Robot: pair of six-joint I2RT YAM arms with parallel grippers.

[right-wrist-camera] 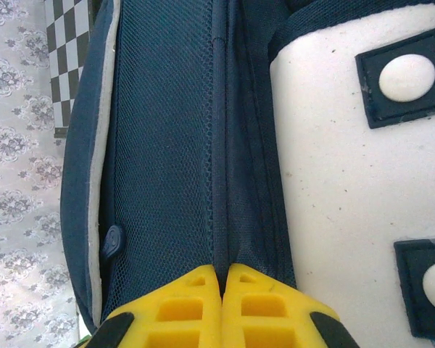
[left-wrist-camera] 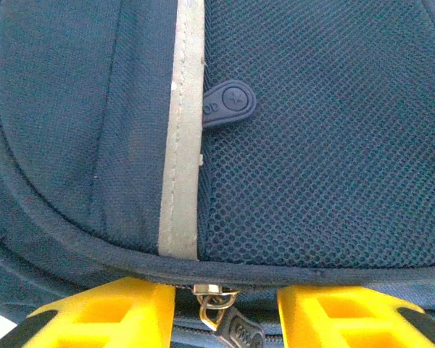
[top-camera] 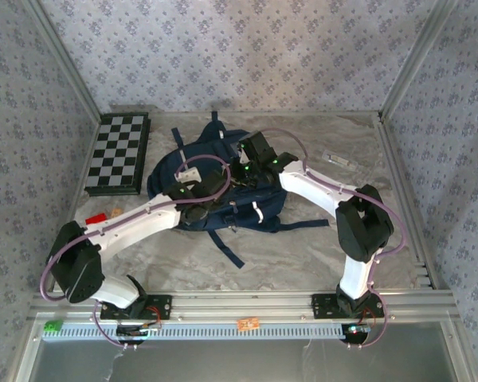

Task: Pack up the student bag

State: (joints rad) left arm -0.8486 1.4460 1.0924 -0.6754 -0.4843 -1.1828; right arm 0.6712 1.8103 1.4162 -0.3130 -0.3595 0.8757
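The white left arm (top-camera: pixel 135 219) and right arm (top-camera: pixel 319 187) angle inward over the large navy blue fabric backpack (top-camera: pixel 166 177), mid-frame on the marbled grey counter (top-camera: pixel 303 263). The left pincer (left-wrist-camera: pixel 225 308) stands open astride a dark zip pull (left-wrist-camera: pixel 238 332). The right pincer (right-wrist-camera: pixel 221 279) is closed (fingertips together at a seam). The backpack lies flat, long axis roughly left-right, straps trailing lower right.
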